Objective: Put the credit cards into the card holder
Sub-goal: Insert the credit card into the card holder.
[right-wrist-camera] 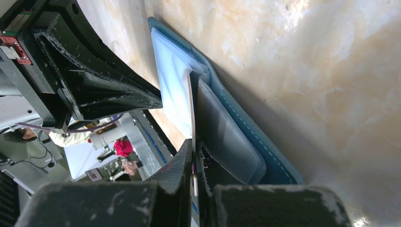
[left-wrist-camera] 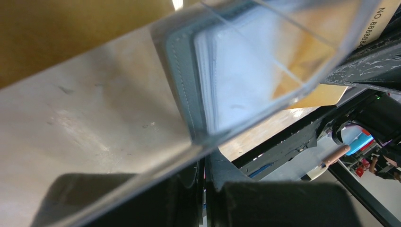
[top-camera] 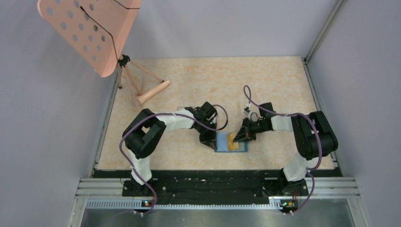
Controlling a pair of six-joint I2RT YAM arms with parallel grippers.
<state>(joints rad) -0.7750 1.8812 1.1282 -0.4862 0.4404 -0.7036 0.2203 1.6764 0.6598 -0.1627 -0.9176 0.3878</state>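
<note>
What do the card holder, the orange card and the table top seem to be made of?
The card holder: matt teal leather or imitation leather, judging by the stitched seam along its edge; the inner pockets look like glossy clear plastic film. The orange card: thin and flat, probably stiff plastic; finish unclear. The table top: smooth, beige marble pattern, likely laminate.

We see a beige, marbled worktop [top-camera: 265, 85] with a black rail [top-camera: 208, 182] running along its near edge. Directly on it lies the teal-blue card holder [top-camera: 221, 144], opened flat near the middle front. Well apart from it, at the far left corner, a pink tripod stand [top-camera: 142, 90] rests on its legs.
</note>
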